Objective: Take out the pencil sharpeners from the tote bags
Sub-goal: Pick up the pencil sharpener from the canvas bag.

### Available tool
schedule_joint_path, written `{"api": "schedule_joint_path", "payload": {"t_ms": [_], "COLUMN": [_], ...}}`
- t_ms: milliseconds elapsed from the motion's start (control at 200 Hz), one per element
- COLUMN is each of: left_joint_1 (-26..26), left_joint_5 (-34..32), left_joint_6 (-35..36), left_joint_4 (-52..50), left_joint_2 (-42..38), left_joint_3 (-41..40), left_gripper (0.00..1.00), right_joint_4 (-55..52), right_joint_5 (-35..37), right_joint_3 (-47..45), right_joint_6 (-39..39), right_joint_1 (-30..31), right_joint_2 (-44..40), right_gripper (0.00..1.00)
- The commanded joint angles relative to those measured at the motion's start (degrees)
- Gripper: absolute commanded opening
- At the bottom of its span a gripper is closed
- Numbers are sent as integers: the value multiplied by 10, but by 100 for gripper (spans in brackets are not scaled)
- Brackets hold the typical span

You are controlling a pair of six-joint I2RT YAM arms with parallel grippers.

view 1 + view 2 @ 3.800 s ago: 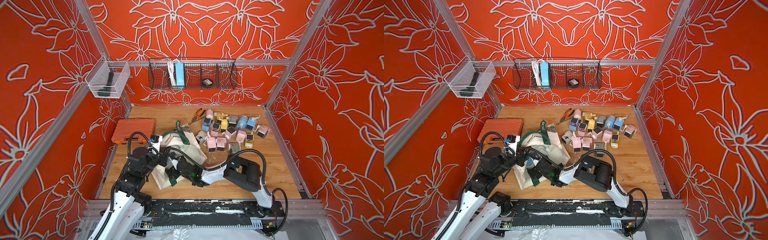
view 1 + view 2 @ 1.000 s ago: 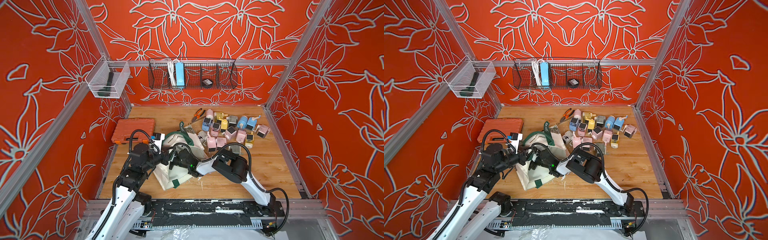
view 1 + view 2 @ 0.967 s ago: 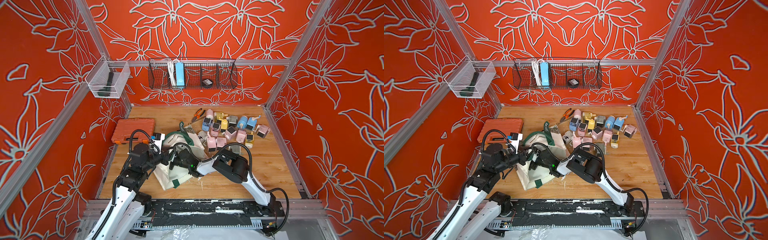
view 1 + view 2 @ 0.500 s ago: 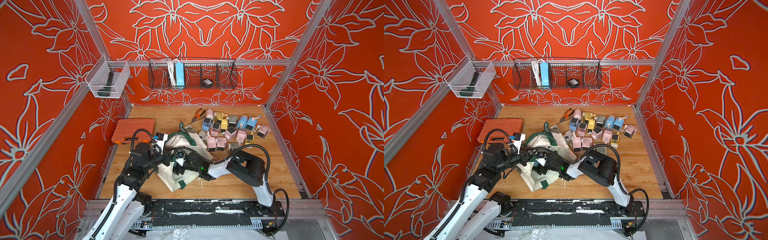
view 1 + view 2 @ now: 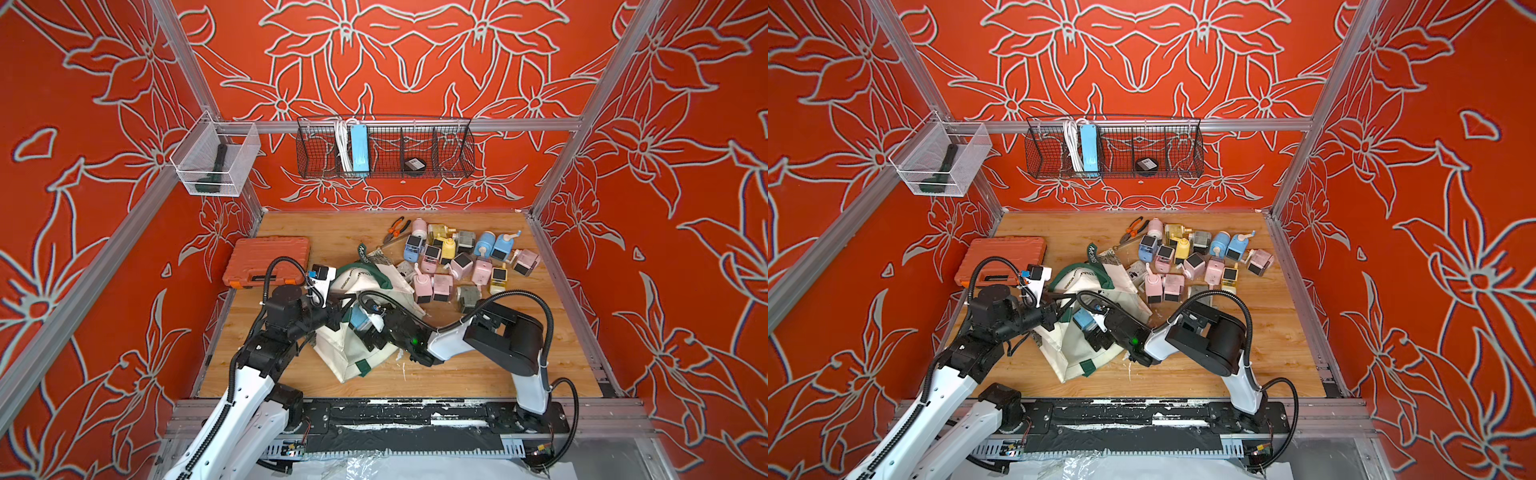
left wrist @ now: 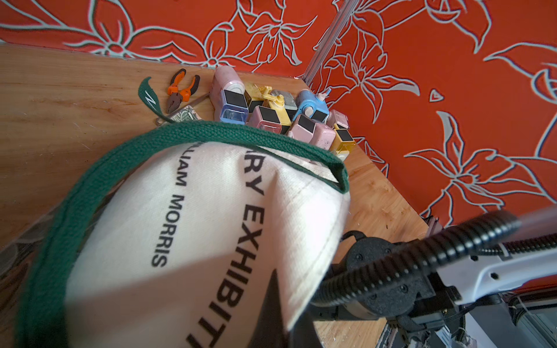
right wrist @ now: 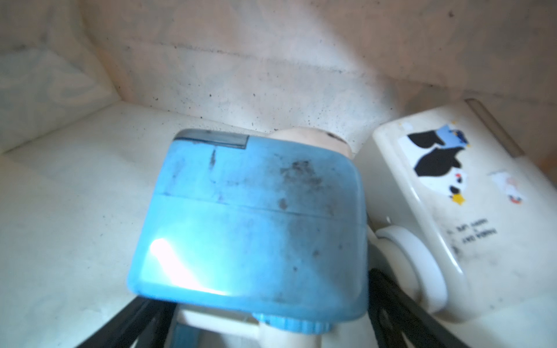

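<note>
Locate the blue sharpener (image 7: 247, 217) just inside the mouth of the tote bag (image 5: 347, 355), directly between the jaws of the right gripper (image 5: 369, 328), spread wide to either side of it; treat pad contact as unconfirmed. Read the long axis as in line with the reach, crank end toward the wrist, narrow width across the jaws: close squarely, then withdraw straight out through the mouth. Use the left gripper (image 5: 337, 316), clamped shut on the canvas rim of the bag, as the holding side.
</note>
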Motion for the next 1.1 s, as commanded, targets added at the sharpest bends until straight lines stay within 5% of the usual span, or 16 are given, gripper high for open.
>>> {"api": "schedule_joint_path", "payload": {"t_ms": [0, 525, 601, 756, 1091], "left_joint_1": [-1, -1, -1, 0, -1], "left_joint_5": [4, 11, 11, 7, -21], "left_joint_6": [3, 2, 2, 1, 0], "left_joint_4": [12, 12, 12, 12, 6], "left_joint_2": [0, -5, -4, -4, -3], "left_joint_3": [-8, -11, -12, -13, -14], "left_gripper": [0, 0, 0, 0, 0], "right_joint_4": [-13, 36, 45, 68, 60], "right_joint_5": [26, -9, -15, -8, -45], "right_joint_3": [27, 154, 156, 122, -21], "right_joint_6": [-23, 57, 65, 69, 65], "right_joint_1": [-6, -13, -12, -12, -5], "right_joint_2": [31, 146, 149, 126, -21], "right_gripper": [98, 98, 92, 79, 69]}}
